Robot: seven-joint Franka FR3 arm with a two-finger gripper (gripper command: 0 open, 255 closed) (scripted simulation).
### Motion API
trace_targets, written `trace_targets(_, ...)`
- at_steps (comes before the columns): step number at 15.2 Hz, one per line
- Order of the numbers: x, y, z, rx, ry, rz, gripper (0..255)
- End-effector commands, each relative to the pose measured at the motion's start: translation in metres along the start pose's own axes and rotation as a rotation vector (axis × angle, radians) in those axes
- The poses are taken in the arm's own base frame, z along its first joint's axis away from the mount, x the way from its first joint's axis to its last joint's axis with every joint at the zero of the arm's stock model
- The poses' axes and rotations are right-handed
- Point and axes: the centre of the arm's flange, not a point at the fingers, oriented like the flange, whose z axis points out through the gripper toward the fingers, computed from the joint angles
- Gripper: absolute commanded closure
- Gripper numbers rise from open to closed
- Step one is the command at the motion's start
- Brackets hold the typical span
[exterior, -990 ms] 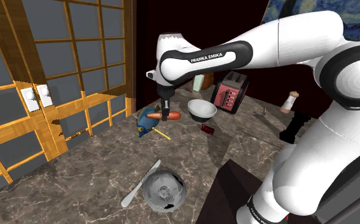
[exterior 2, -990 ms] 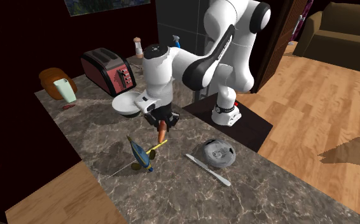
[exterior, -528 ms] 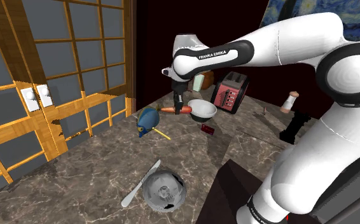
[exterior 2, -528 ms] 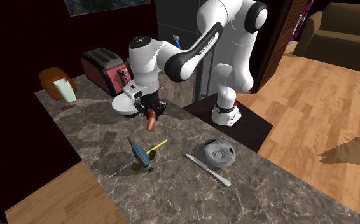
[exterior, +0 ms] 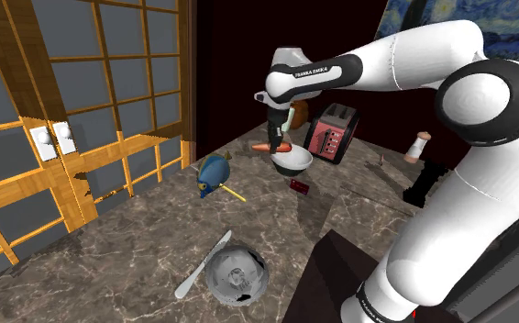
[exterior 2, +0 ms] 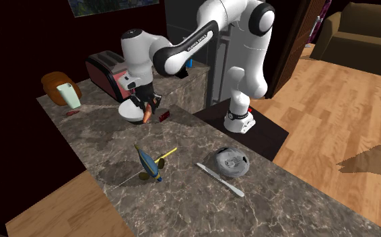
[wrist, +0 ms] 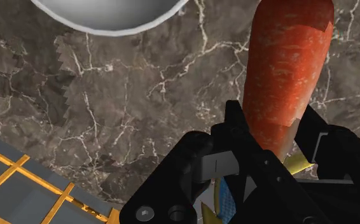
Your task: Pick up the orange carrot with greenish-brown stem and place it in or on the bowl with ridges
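Observation:
An orange carrot (wrist: pixel 287 70) is clasped around its middle by my black gripper (wrist: pixel 274 149), which is shut on it. In the shoulder view the gripper (exterior: pixel 278 136) holds the carrot (exterior: pixel 272 146) level, in the air over the left rim of the white bowl (exterior: pixel 292 162). In the second exterior view the carrot (exterior 2: pixel 146 114) hangs below the gripper (exterior 2: pixel 146 103), at the edge of the bowl (exterior 2: pixel 128 110). In the wrist view the bowl (wrist: pixel 102 14) lies off to one side of the carrot, with marble counter beneath the carrot's thick end.
A red toaster (exterior: pixel 331 131) stands just behind the bowl. A small dark red item (exterior: pixel 299 186) lies beside it. A blue fish toy (exterior: pixel 215 172), a knife (exterior: pixel 203 264) and a round silvery dish (exterior: pixel 237 273) lie nearer the front. A shaker (exterior: pixel 418 147) stands far right.
The arm has carried the carrot away from the blue fish toy and up toward the bowl, so it now hangs at the bowl's rim. The grip stays shut.

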Motion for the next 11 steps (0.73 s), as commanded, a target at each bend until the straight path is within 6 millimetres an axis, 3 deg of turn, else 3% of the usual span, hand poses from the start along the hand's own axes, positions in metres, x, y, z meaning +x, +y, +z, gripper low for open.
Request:
trace_targets(1,-0.023,0.017,0.004,0.000,0.000,-0.001,255)
trace_targets(11,-0.121,0.106,0.009,0.000,0.000,-0.001,255)
